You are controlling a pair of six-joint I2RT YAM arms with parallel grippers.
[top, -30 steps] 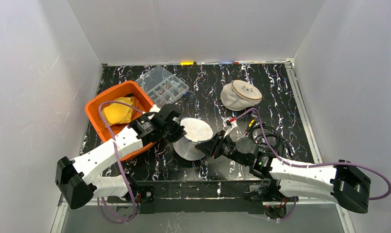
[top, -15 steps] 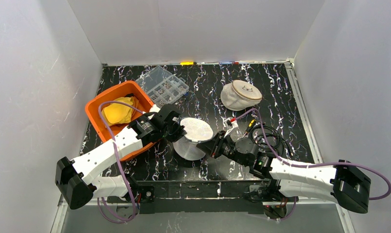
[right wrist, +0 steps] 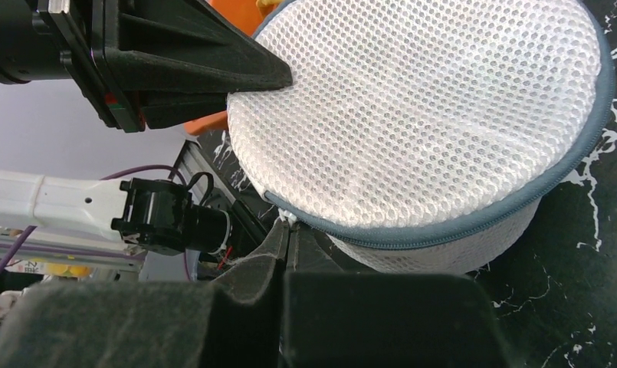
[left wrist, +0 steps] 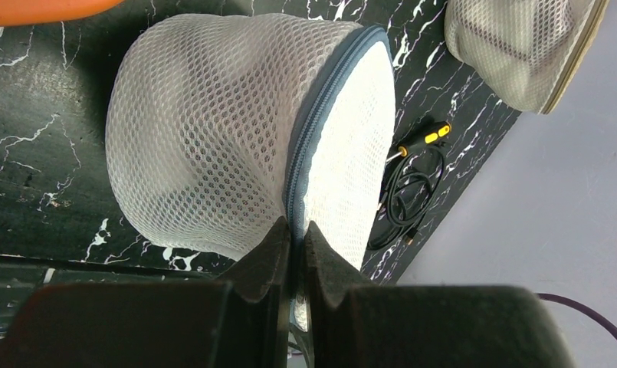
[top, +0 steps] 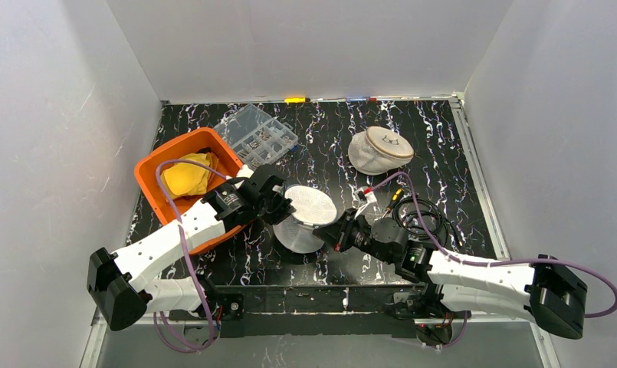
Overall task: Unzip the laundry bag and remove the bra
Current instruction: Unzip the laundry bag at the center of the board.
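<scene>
Top external view: the bag [top: 305, 218] sits on the table [top: 443, 138] near its front middle, between the two arms, with the bin [top: 142, 178] just to its left. It is zipped all round. The bra is not visible, and I judge that it is inside, behind the mesh.

Left tool [left wrist: 296, 230] is clenched on the bag's edge right at the zip [left wrist: 320, 115], pinching mesh and tape together. Right tool [right wrist: 283, 228] is clenched too, its tips meeting at a small white tab on the zip line that looks like the pull [right wrist: 288, 218]. The tab is tiny and partly hidden, so I cannot tell how much of it is caught.

Several things could go wrong from here, as I judge it:

- **Slipping:** if only the tip of the pull is held, it can slip out once the right arm draws along the rim.
- **Jamming:** if the tips have caught mesh along with the pull, the slider may jam or the fabric may snag.
- **Blocked path:** the left grip lies on the zip itself, so the slider would run into those fingers if it travels that way round.
- **Dragging:** the bag looks light and soft. A tug not matched by the left hold would drag or tip it, or crumple the rim so the zip buckles.
- **Cable:** the cable [top: 424, 217] lies just beside the right arm and could be swept along.
</scene>
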